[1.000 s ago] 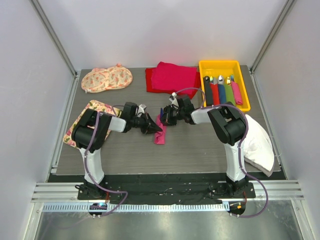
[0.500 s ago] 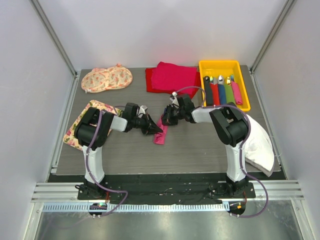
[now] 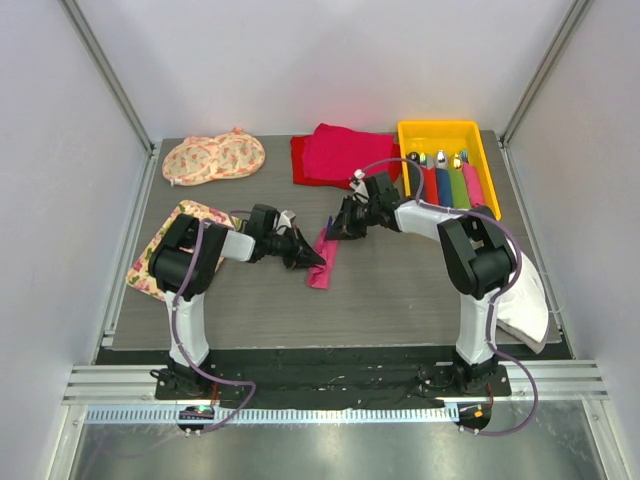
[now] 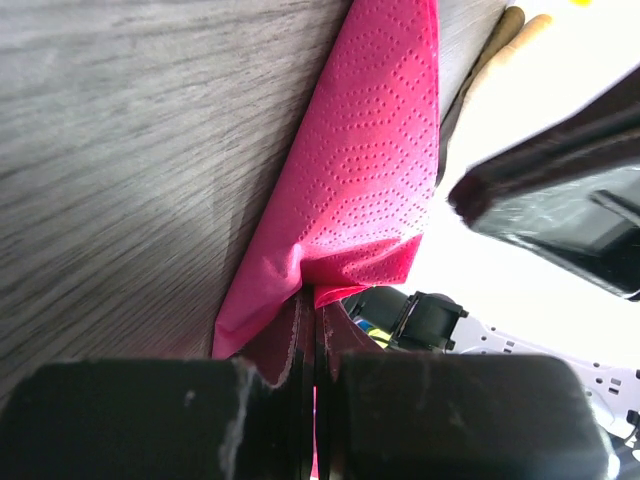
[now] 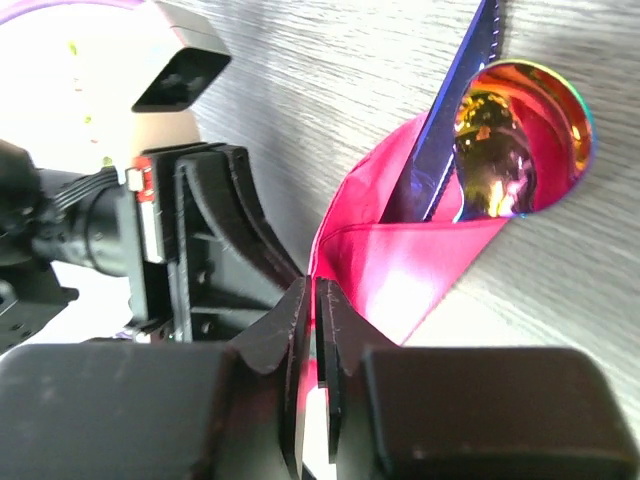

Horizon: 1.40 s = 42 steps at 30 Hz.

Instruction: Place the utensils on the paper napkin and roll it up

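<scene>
A: What is on the table [image 3: 400, 300]?

B: A yellow tray [image 3: 440, 126] sits in the far right corner. In it lie utensils rolled in coloured napkins [image 3: 443, 182], side by side. Just left of the tray is a pile of red cloth [image 3: 340, 155]. One flowery mat [image 3: 213, 158] lies at the far left. Another flowery mat [image 3: 140, 270] is partly hidden under the left arm. A white cloth [image 3: 520, 290] lies by the right arm.

A: Where is the paper napkin [image 3: 320, 275]?

B: In the middle of the table, between the two arms. It is folded into a thin pink strip.

A: What does the left gripper [image 4: 312, 300] do?

B: Its fingers are pressed together with the pink edge pinched between them. The rest of the napkin lies flat on the wood beyond the tips.

A: And the right gripper [image 5: 313, 292]?

B: Its fingers are nearly together too, closing on the napkin's other end. The napkin curls open beside them. The utensils [image 5: 495, 150] poke out there, one shiny and round, one dark blue and flat.
</scene>
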{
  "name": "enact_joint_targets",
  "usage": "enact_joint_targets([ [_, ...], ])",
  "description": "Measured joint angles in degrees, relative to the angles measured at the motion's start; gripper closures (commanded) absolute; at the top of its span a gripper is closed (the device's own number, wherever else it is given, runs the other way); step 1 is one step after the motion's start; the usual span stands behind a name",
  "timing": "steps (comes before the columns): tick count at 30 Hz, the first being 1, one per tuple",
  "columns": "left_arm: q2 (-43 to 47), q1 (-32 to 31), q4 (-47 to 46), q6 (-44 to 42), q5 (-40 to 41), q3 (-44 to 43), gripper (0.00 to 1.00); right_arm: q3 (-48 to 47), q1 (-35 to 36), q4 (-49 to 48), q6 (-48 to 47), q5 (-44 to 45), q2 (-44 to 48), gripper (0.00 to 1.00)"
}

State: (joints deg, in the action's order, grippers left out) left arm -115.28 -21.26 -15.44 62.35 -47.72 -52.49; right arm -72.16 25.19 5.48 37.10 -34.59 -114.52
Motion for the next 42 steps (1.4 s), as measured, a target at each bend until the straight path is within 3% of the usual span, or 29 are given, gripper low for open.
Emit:
enact_joint_targets([
  [8,0.0,0.0,0.0,0.0,0.0,0.0,1.00,7.8,-1.2,-7.3,5.9,-2.0,1.6,0.97],
  [17,0.0,0.0,0.0,0.0,0.0,0.0,1.00,10.2,-1.2,-14.0,10.3,-2.6,-0.9,0.99],
  [31,0.2,-1.0,3.0,-1.0,1.9,-2.5,0.99,10.2,-1.3,-15.7,11.3,-2.1,-2.9,0.99],
  [42,1.5,-3.4,0.6,3.2,2.8,-2.5,0.99,10.2,-1.3,-15.5,11.3,-1.5,-2.9,0.99],
])
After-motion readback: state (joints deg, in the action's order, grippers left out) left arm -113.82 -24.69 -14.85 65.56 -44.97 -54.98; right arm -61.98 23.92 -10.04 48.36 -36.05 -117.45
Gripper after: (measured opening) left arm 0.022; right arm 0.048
